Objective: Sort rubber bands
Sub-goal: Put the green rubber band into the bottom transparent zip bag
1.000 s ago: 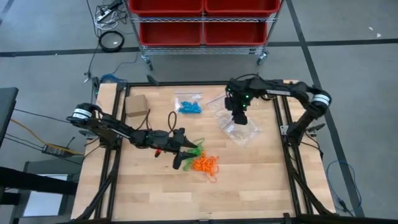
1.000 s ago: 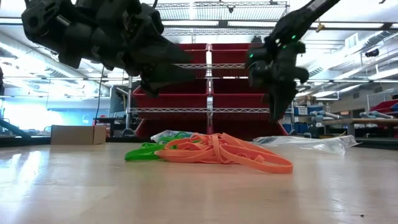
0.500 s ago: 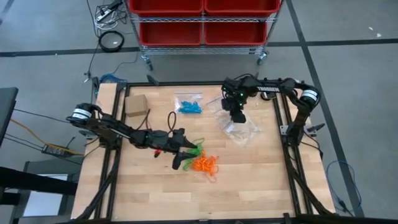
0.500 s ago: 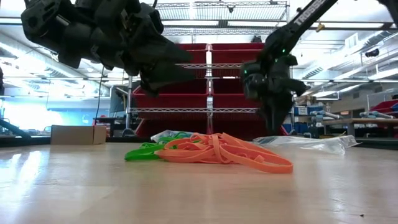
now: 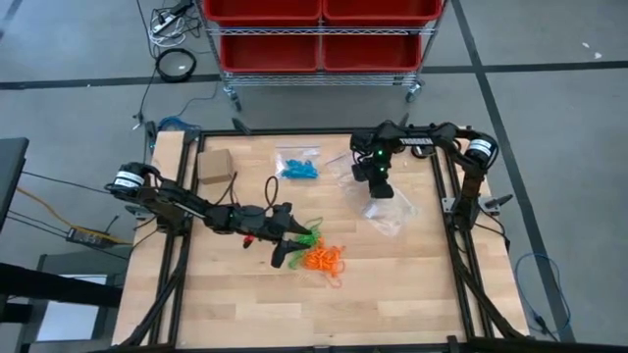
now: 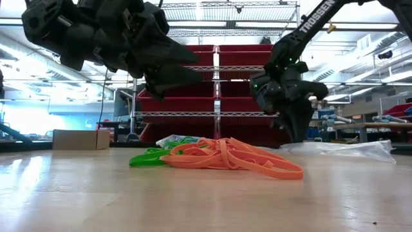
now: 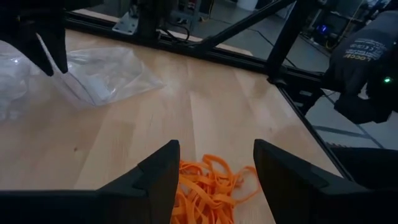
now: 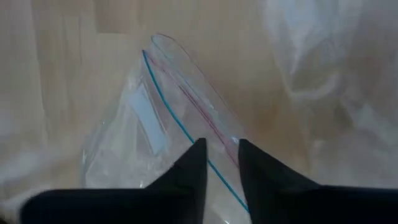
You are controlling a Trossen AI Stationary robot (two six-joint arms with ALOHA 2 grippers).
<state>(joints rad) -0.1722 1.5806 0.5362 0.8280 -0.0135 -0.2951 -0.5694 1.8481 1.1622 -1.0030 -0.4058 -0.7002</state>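
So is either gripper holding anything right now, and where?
The right gripper is closing over a clear zip bag at its zip edge, not yet holding it. The left gripper hovers open over the orange bands, holding nothing.

Dark arms, white wrist bands, white "TROSSEN" lettering, green indicator lights.

bare table front [image 5: 294, 304], cardboard box [image 5: 215, 165] rear-left

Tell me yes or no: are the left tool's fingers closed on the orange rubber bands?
No. In the left wrist view the left tool stands open above the orange rubber bands, gripping none.
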